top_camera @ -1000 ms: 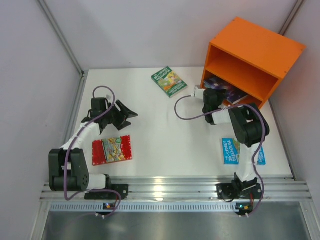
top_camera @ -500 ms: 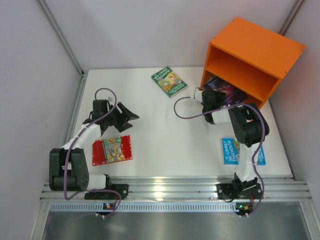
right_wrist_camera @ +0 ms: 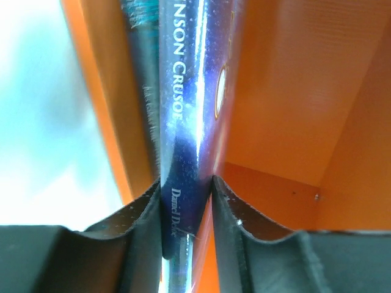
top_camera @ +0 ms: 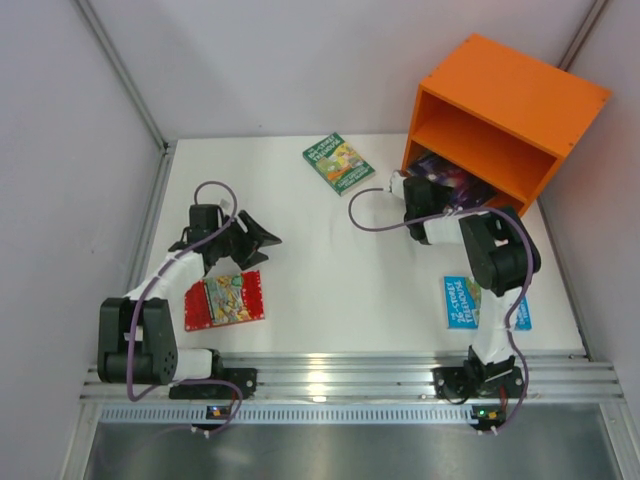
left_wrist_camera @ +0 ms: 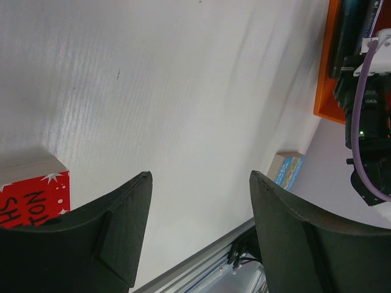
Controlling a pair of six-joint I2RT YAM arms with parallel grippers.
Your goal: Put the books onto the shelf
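Observation:
The orange shelf (top_camera: pixel 510 110) stands at the back right with its open side facing the arms. My right gripper (top_camera: pixel 415 190) is at the mouth of the lower compartment, shut on the spine of a dark purple book (right_wrist_camera: pixel 183 110) that reaches into the shelf (right_wrist_camera: pixel 287 91). A green book (top_camera: pixel 338 163) lies flat at the back centre. A red book (top_camera: pixel 224 299) lies near the left arm's base. My left gripper (top_camera: pixel 262 232) hovers open just beyond the red book (left_wrist_camera: pixel 30 198), nothing between its fingers. A blue book (top_camera: pixel 462 302) lies at the front right, partly behind the right arm.
Grey walls close in the white table (top_camera: pixel 320 250) on the left, back and right. A metal rail (top_camera: pixel 340 375) runs along the near edge. The right arm's purple cable (top_camera: pixel 365 228) loops over the table left of the shelf.
The right jaws parted and closed again on the dark purple book, which now sits a little deeper in the shelf. The left gripper drifted slightly towards the red book.

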